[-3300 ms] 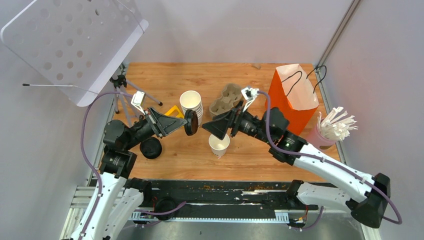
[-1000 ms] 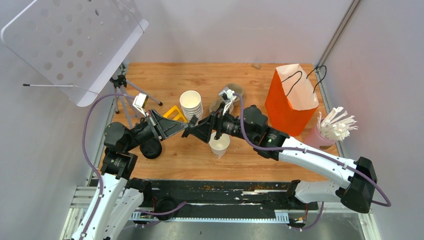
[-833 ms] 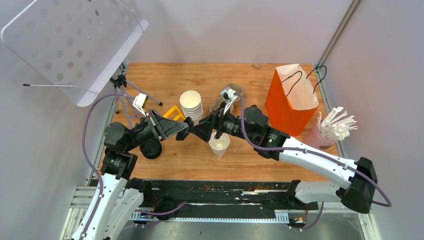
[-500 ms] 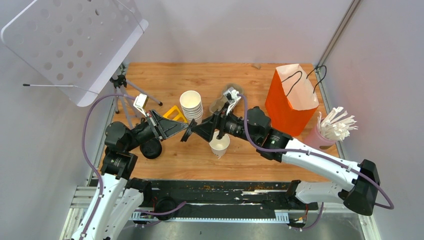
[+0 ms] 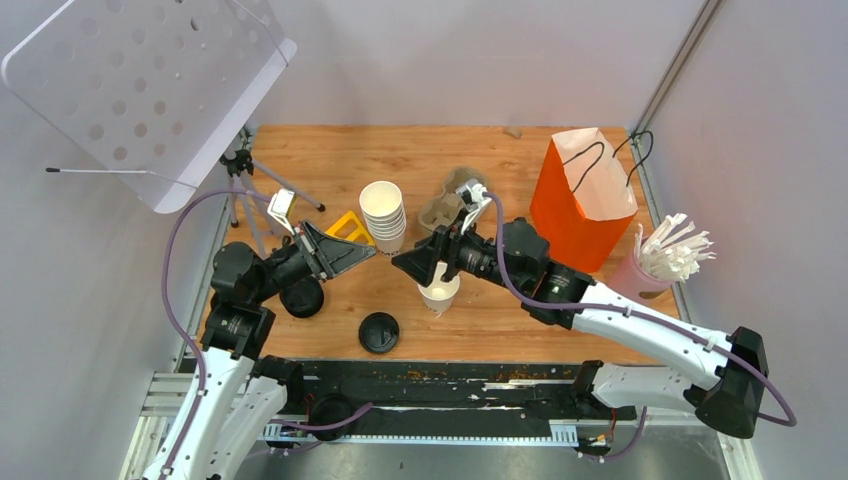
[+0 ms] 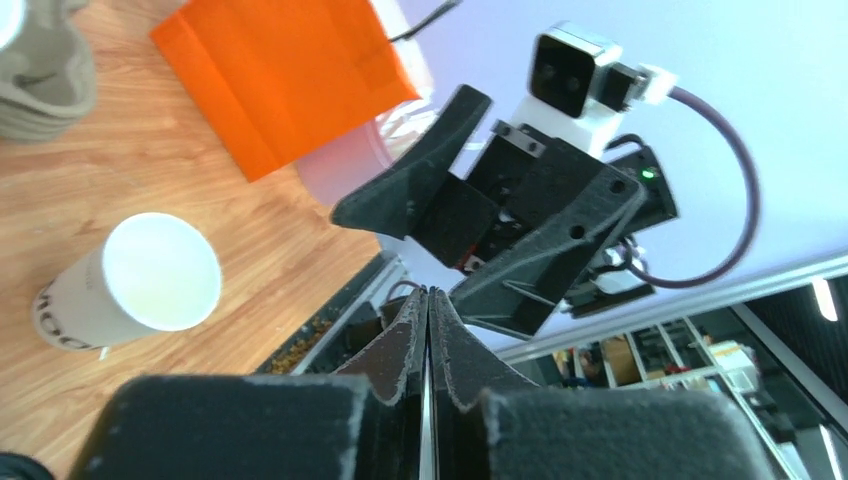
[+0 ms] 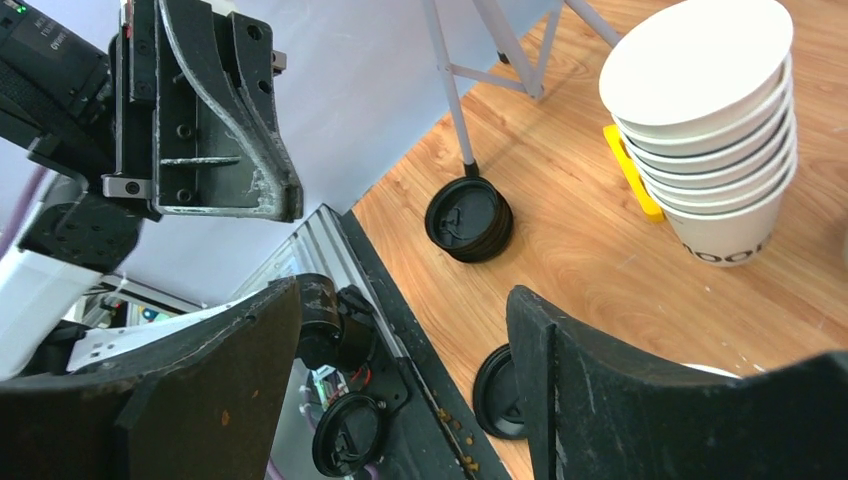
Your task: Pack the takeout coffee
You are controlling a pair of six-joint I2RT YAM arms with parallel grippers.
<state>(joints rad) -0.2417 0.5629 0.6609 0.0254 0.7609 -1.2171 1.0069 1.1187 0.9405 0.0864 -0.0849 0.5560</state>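
Note:
The takeout coffee cup (image 5: 438,291), white paper with dark lettering (image 6: 140,281), stands upright on the wooden table (image 5: 480,160) with no lid on it. A loose black lid (image 5: 379,332) lies flat near the table's front edge, also in the right wrist view (image 7: 497,393). My right gripper (image 5: 405,263) hovers open just left of and above the cup, nothing between its fingers (image 7: 400,300). My left gripper (image 5: 368,255) points at it from the left, shut and empty (image 6: 428,292).
A stack of lidless white cups (image 5: 383,213) and a cardboard cup carrier (image 5: 448,208) stand behind the grippers. An orange paper bag (image 5: 583,195) and a pink holder of straws (image 5: 665,255) are at the right. A stack of black lids (image 5: 300,297) sits under the left arm.
The black lid that sat between the two grippers has dropped to the table near the front edge. The left gripper has closed empty. The right gripper has drawn back to the right.

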